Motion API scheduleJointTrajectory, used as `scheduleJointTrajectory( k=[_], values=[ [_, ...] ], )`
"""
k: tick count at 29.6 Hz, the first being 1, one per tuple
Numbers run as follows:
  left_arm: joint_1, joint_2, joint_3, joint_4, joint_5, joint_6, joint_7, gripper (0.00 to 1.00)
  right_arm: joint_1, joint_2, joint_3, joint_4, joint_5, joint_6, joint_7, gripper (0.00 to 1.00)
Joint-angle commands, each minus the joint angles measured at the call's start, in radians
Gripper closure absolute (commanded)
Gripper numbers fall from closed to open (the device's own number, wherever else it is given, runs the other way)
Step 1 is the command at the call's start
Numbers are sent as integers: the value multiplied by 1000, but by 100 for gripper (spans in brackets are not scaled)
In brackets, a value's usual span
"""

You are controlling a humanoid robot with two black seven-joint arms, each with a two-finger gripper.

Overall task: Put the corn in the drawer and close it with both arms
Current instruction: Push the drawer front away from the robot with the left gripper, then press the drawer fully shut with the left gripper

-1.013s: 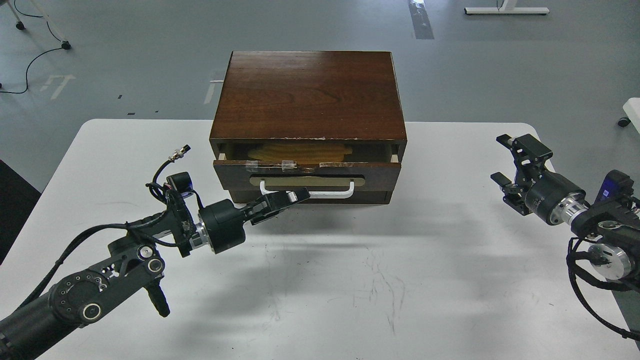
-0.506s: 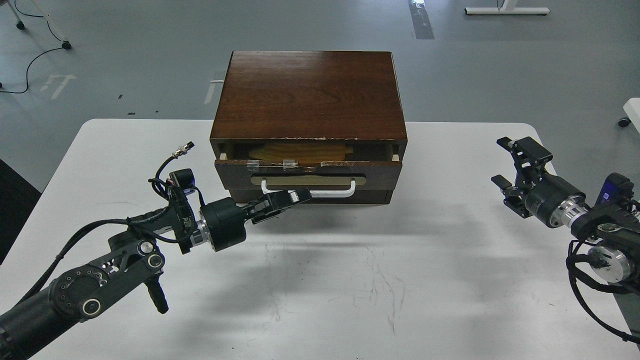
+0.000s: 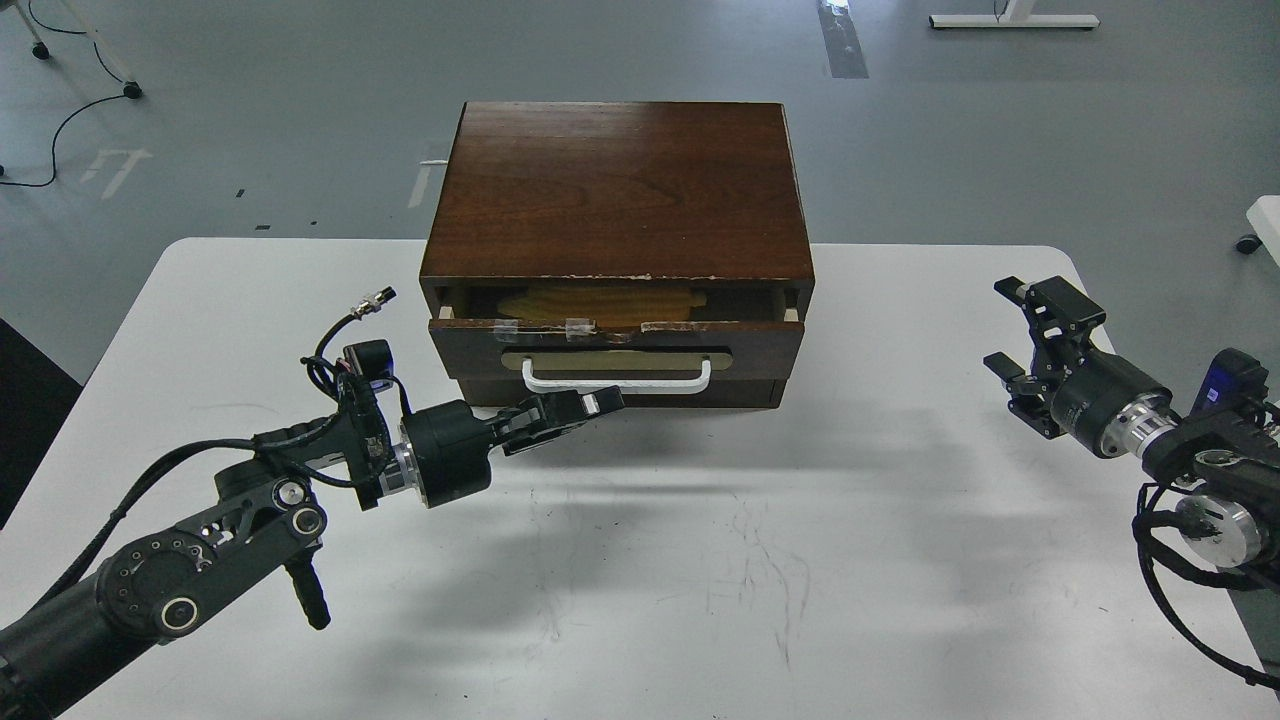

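Head view first, and the biggest thing on my white table (image 3: pixel 640 600) is the dark wooden cabinet (image 3: pixel 620 185), sitting square in front of me at the far edge. Its drawer (image 3: pixel 615 338) is nearly shut, but a narrow slot shows between the drawer front and the cabinet top, so I judge the closing only partly done. Through that slot I can see the corn (image 3: pixel 600 301), yellow, lying lengthwise inside the drawer, so the putting-in half looks finished. What's left, as I read it, is pushing the front flush. My left arm reaches in from the lower left, and the left gripper (image 3: pixel 592 403) sits low and just in front of the cabinet, under the white bar handle (image 3: pixel 617 378), fingers drawn together on nothing; whether the tip touches the lower panel I cannot tell. My right gripper (image 3: pixel 1015 335) is well apart, out near the table's right edge, fingers spread and empty. Since the task wants both arms, I judge the right one has the most ground to cover.
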Motion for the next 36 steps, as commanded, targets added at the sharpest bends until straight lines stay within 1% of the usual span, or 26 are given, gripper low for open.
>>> scheduleJointTrajectory(
  k=[1, 15, 18, 32, 36],
  values=[
    [0, 1, -1, 25, 0, 3, 1, 100, -1, 0, 0, 0, 0, 0, 0, 1],
    [-5, -4, -9, 27, -12, 5, 1, 100, -10, 2, 0, 1, 0, -5, 0, 1],
    [-8, -4, -7, 30, -12, 15, 1, 100, -11, 2, 0, 1, 0, -6, 0, 1],
    [-46, -17, -7, 91, -15, 28, 1, 100, -16, 0, 2, 1, 0, -9, 0, 1],
    [-49, -22, -5, 91, -18, 23, 1, 100, -18, 0, 2, 1, 0, -9, 0, 1]
  ],
)
